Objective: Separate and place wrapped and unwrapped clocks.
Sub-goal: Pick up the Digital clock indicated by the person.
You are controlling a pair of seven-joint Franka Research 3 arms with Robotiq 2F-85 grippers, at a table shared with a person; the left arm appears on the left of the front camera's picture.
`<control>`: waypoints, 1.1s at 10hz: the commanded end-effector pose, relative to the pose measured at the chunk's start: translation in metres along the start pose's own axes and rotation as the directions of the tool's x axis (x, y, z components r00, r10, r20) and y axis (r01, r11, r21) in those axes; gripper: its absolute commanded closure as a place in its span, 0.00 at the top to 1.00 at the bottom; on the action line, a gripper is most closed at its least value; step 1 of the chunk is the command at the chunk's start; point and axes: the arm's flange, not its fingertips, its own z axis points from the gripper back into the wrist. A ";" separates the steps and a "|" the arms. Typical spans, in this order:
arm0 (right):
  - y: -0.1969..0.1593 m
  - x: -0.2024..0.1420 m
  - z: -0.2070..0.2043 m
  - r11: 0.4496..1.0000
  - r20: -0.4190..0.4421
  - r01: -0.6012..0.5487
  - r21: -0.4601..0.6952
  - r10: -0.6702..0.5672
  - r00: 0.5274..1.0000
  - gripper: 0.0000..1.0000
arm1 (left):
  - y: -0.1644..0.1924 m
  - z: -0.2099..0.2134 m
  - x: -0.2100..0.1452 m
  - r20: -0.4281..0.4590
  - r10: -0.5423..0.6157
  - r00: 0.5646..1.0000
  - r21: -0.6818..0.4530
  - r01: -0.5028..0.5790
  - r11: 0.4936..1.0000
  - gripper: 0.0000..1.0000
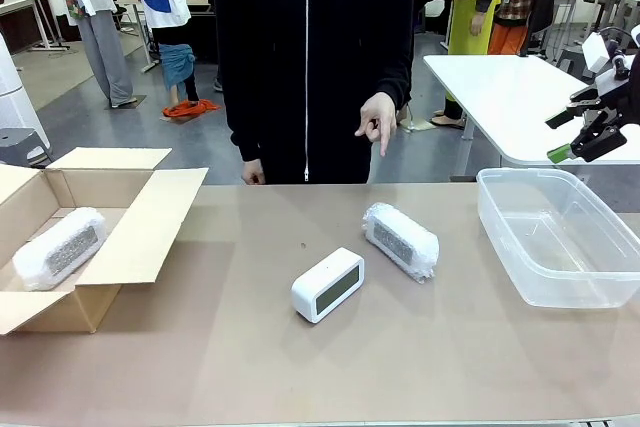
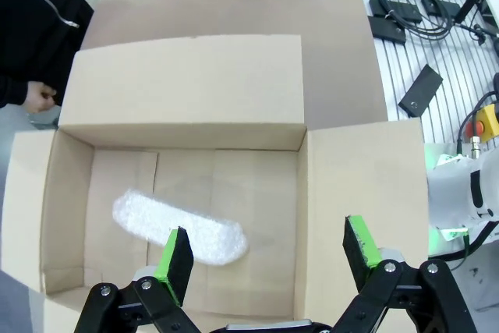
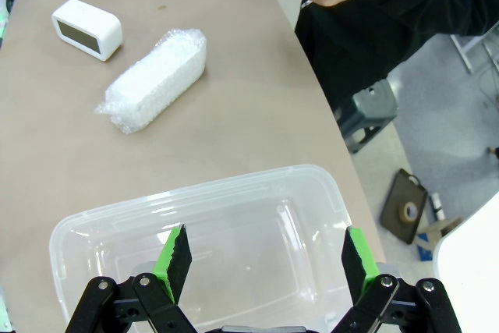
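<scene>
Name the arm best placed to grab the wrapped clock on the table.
Right, likely: the wrapped clock lies right of centre, nearer the right tool; the left tool overhangs the cardboard box.

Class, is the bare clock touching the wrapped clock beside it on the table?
Apart. The right wrist view shows a strip of table between the bare clock and the wrapped clock.

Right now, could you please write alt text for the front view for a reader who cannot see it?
A bare white clock and a bubble-wrapped clock lie on a brown table, between a cardboard box holding another wrapped clock and an empty clear tub; a person's hand points down.
</scene>
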 end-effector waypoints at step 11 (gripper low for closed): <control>0.000 0.000 0.000 1.000 0.002 -0.009 0.002 0.009 1.000 1.00 | 0.040 -0.146 0.222 -0.387 -0.357 0.851 -0.273 0.264 0.925 1.00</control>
